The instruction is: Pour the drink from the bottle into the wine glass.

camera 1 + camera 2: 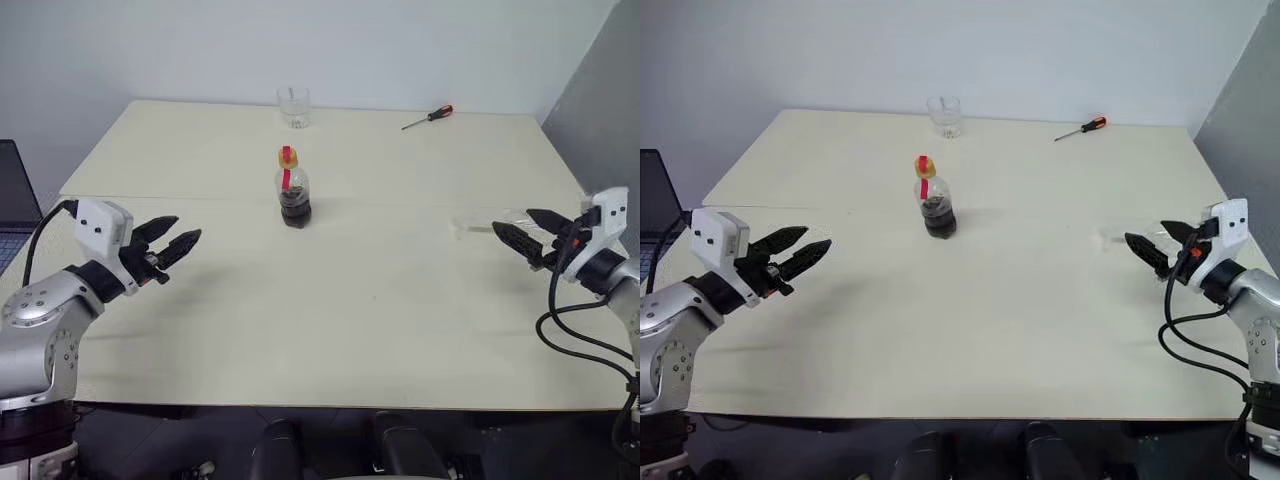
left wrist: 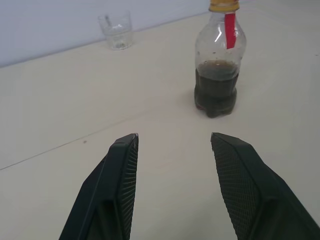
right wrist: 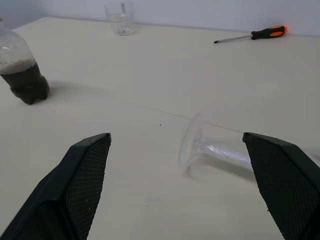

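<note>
On your cream table (image 1: pixel 380 300): bottle (image 1: pixel 292 188) upright mid-table, tumbler (image 1: pixel 293 107) and screwdriver (image 1: pixel 428 117) beyond it, wine glass (image 3: pixel 210 147) toppled right of it, left gripper (image 1: pixel 172 242) and right gripper (image 1: pixel 522 233) both spread, empty.

My head's two eyes look forward and down over the whole counter (image 1: pixel 380 300) from above, while each wrist camera sits low, close along my fingers (image 2: pixel 120 190), both sharing the bottle (image 2: pixel 217 75).

Table (image 1: pixel 400 300) cream. Bottle (image 1: pixel 292 190) clear, red label strip, yellow-red cap; drink (image 2: pixel 216 87) dark brown. Screwdriver (image 1: pixel 428 117) orange-black handle. Both pincer finger pairs black, cross-hatched pads (image 2: pixel 127 170).
</note>
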`<action>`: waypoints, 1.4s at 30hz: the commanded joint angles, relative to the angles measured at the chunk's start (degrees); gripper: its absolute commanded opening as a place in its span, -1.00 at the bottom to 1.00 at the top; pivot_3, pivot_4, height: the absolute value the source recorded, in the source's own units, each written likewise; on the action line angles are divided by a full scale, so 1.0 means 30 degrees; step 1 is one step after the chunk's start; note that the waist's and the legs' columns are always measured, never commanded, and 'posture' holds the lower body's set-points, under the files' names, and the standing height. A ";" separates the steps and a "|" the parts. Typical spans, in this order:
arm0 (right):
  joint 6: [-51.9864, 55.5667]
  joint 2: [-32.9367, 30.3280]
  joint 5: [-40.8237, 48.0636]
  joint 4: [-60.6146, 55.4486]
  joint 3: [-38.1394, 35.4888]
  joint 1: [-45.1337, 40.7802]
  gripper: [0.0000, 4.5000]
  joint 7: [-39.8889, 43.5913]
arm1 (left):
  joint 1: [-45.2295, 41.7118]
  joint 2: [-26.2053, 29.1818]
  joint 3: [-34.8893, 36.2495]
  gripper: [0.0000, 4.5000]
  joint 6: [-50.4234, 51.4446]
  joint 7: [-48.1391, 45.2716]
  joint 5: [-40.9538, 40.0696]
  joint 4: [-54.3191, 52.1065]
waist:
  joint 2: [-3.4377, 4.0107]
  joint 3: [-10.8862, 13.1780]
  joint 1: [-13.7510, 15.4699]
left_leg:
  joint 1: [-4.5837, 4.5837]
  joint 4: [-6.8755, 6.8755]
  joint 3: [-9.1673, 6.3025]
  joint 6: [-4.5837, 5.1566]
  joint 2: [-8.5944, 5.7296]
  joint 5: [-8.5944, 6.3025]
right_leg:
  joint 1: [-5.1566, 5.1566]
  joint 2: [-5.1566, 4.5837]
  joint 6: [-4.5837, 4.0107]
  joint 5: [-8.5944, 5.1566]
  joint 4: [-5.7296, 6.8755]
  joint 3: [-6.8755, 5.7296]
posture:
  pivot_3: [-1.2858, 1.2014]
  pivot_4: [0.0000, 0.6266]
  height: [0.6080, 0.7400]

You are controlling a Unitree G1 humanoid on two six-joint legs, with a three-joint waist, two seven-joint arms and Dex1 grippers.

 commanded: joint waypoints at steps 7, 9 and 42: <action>0.0448 -0.0334 0.0629 -0.1047 -0.0336 0.0035 1.00 0.0481 | -0.0106 -0.0268 0.0299 0.09 -0.0299 0.0086 -0.0317 -0.0622 | 0.0001 0.0000 0.0008 | -0.0002 0.0001 -0.0017 0.0000 -0.0009 0.0000 | 0.0003 -0.0004 0.0007 -0.0004 0.0002 -0.0004 | 0.03 -0.52 1.00; 0.0530 -0.0264 0.0648 -0.1173 -0.0330 0.0078 1.00 0.0517 | -0.0351 -0.0364 0.0157 0.09 -0.0415 0.0187 -0.0182 -0.0334 | 0.0001 0.0000 0.0007 | -0.0003 0.0000 -0.0022 0.0000 -0.0008 0.0000 | 0.0002 -0.0003 0.0007 -0.0004 0.0002 -0.0005 | 0.03 -0.52 1.00; 0.4298 0.2149 0.3296 -1.0537 0.5015 0.1173 1.00 -0.2199 | -0.8382 -0.7057 -0.5467 0.61 -0.5467 0.1170 0.3497 0.9285 | -0.0014 -0.0008 0.0186 | -0.0119 0.0046 -0.0184 0.0004 -0.0042 0.0003 | 0.0008 0.0024 0.0015 -0.0002 -0.0002 -0.0110 | 0.03 -0.52 1.00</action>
